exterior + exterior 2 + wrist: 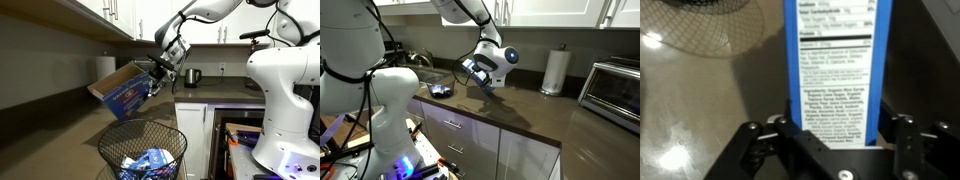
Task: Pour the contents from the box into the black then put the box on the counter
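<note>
1. Wrist view first: my hand (838,146) sits at the bottom of the picture, with its fingers (902,140) standing on either side of the box (835,70).
2. There's a sliver of bench showing between one finger and the box edge, but I read the hand as closed on the box.
3. The box is right there between the fingers, with its white nutrition panel facing the wrist camera and running away from the hand.
4. In an exterior view the box is tilted. Its picture face is towards the camera, and its open flaps are at the end far from the hand.
5. The black basket (142,140) stands below the hand, a little off to the box's side. Blue packets (147,162) lie in the bottom of it.
6. From the wrist, the basket's rim is out ahead of the hand, off to one side of the box.
7. The dark bench (525,112) runs under the hand. The box doesn't touch it.
8. Beyond the hand on the bench are a kettle (193,76), a paper towel roll (554,72) and a toaster oven (615,92).
</note>
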{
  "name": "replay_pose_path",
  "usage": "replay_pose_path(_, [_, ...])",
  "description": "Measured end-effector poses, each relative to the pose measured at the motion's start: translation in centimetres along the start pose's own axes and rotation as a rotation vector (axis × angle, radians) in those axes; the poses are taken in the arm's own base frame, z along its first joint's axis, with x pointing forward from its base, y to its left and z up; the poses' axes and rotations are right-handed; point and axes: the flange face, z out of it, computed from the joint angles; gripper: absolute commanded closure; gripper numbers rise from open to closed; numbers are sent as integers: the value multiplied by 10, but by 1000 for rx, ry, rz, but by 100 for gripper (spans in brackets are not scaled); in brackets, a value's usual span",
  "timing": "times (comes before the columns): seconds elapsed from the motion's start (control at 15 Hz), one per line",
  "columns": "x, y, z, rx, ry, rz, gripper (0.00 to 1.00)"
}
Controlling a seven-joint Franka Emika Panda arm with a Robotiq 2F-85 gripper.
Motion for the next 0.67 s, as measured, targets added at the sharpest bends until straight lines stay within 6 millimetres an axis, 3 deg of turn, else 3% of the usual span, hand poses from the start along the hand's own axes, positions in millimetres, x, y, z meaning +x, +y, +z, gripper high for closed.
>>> replay_pose_path(0.13, [8, -1, 3, -1, -10, 7, 0])
replay_pose_path(0.27, [16, -3, 6, 0, -19, 9, 26])
replay_pose_path(0.67, [39, -10, 13, 23, -48, 11, 65])
